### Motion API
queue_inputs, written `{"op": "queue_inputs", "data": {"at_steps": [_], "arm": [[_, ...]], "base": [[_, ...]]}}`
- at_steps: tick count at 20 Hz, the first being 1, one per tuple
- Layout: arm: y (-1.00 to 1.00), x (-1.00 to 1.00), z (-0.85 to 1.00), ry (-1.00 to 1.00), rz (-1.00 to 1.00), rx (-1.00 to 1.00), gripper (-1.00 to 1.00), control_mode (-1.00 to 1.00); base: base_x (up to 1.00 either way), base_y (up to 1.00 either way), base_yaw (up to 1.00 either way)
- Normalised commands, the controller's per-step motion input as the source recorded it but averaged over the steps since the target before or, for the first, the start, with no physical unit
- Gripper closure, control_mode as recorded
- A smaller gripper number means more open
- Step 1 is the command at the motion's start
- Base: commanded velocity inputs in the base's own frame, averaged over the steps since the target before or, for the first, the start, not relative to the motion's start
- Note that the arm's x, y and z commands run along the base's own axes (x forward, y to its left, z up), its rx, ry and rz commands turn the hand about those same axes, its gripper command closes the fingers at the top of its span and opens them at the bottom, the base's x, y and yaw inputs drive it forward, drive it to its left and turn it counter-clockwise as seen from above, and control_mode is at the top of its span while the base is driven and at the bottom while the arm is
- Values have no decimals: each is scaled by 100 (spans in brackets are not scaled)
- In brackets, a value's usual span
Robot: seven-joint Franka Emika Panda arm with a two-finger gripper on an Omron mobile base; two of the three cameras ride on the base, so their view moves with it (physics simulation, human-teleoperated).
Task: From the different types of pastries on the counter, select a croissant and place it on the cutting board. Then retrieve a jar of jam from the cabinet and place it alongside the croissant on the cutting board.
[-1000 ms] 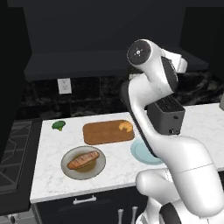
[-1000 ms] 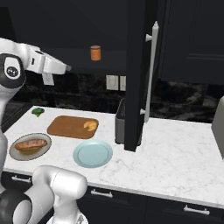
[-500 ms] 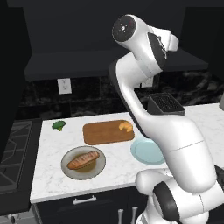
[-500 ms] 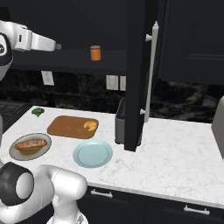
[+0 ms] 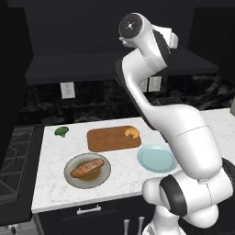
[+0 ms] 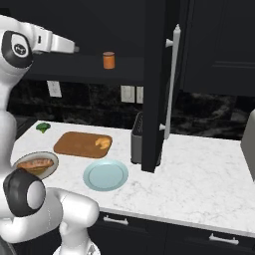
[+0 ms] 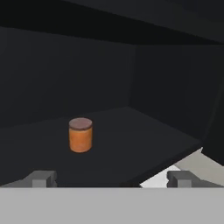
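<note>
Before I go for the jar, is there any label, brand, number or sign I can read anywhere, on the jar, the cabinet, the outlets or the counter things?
None can be read.
The jar of jam: plain orange side, darker lid, no label showing.
The cabinet and its open door: plain black, no marking.
The wall outlets: blank white plates.
The cutting board, the plates and the counter: no text.

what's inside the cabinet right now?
One jar of jam, upright on the dark shelf board of the cabinet, nothing else visible beside it. The fingers sit wide apart short of it. The recesses are too dark to check.
</note>
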Motion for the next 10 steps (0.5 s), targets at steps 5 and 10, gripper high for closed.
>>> {"op": "queue_inputs", "data": {"at_steps": [5, 10], "arm": [[-11, 20, -54, -8, 1, 0, -100, -100], [-17, 41, -26, -7, 0, 0, -100, -100]], "base": [[0, 0, 0], [0, 0, 0]]}}
